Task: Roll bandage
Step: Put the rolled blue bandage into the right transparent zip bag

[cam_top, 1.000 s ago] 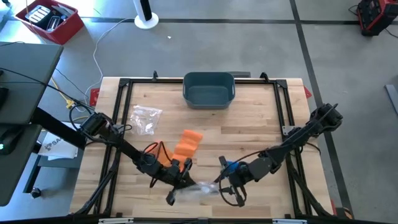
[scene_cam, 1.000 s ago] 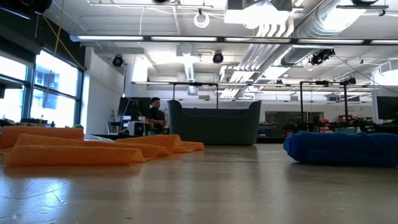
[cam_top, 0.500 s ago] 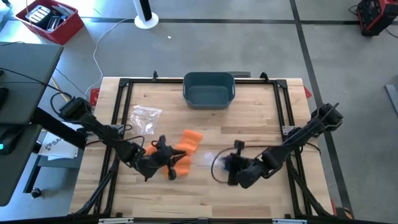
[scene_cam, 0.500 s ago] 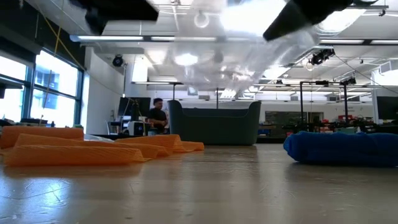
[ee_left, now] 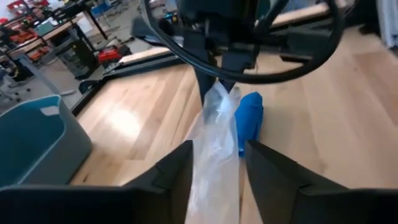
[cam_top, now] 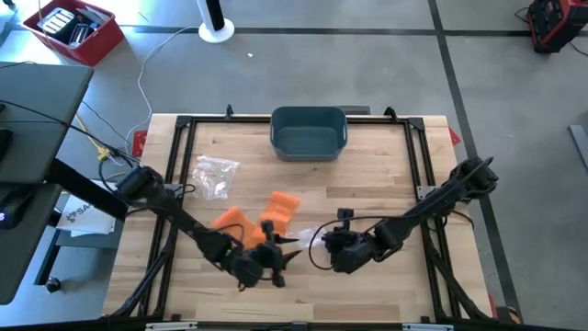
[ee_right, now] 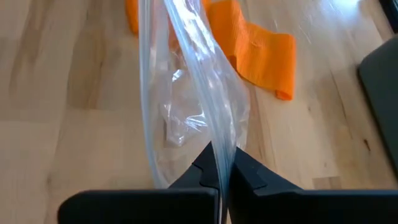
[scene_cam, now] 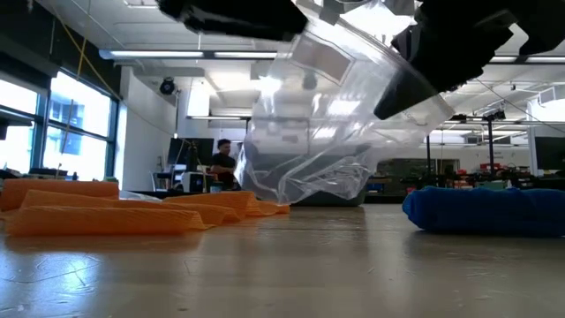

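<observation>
From above, the left gripper [cam_top: 276,264] and the right gripper [cam_top: 323,250] face each other near the front edge of the wooden table [cam_top: 386,175], with a clear plastic bag [cam_top: 301,241] stretched between them, though the bag is faint from this height. An orange bandage [cam_top: 262,221] lies loose and partly unrolled just behind the left gripper, a second clear bag [cam_top: 215,175] sits further back on the left, and a grey-blue bin [cam_top: 308,131] stands at the far edge. At table height, the clear plastic bag [scene_cam: 327,132] hangs off the wood from dark gripper parts at the top, the orange bandage [scene_cam: 115,212] lies flat on the left and a blue bandage [scene_cam: 485,210] on the right. Past the left wrist, the fingers [ee_left: 168,180] stand apart on either side of the bag [ee_left: 214,155], not squeezing it. Past the right wrist, the fingers [ee_right: 245,171] are pinched tight on the bag's [ee_right: 186,93] edge.
</observation>
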Controlling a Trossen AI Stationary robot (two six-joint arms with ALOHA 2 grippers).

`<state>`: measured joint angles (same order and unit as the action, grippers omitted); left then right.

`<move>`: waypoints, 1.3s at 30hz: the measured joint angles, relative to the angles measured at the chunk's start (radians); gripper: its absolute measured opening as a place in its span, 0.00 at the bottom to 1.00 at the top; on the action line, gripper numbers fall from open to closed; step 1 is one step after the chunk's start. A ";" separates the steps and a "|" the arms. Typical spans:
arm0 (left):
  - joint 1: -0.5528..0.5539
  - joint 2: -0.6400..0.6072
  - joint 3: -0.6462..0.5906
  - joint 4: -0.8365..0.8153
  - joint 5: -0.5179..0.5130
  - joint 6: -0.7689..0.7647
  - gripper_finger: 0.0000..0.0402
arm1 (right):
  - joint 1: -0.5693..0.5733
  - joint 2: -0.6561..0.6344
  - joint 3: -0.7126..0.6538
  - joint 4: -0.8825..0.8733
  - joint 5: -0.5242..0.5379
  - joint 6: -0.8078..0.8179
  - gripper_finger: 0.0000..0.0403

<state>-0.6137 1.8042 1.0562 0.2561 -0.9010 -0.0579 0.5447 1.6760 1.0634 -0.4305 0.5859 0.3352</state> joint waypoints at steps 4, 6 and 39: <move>0.016 0.086 0.061 0.001 0.001 0.002 0.42 | 0.008 0.007 0.000 0.017 -0.001 -0.001 0.00; 0.019 0.111 0.085 0.001 -0.002 0.003 0.41 | 0.011 0.007 0.000 0.029 0.000 -0.001 0.00; -0.018 0.111 0.115 0.034 0.032 -0.104 0.00 | 0.344 -0.107 0.035 0.054 0.224 -0.076 0.34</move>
<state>-0.6315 1.9148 1.1713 0.2896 -0.8691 -0.1616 0.8886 1.5693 1.0981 -0.3765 0.8097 0.2587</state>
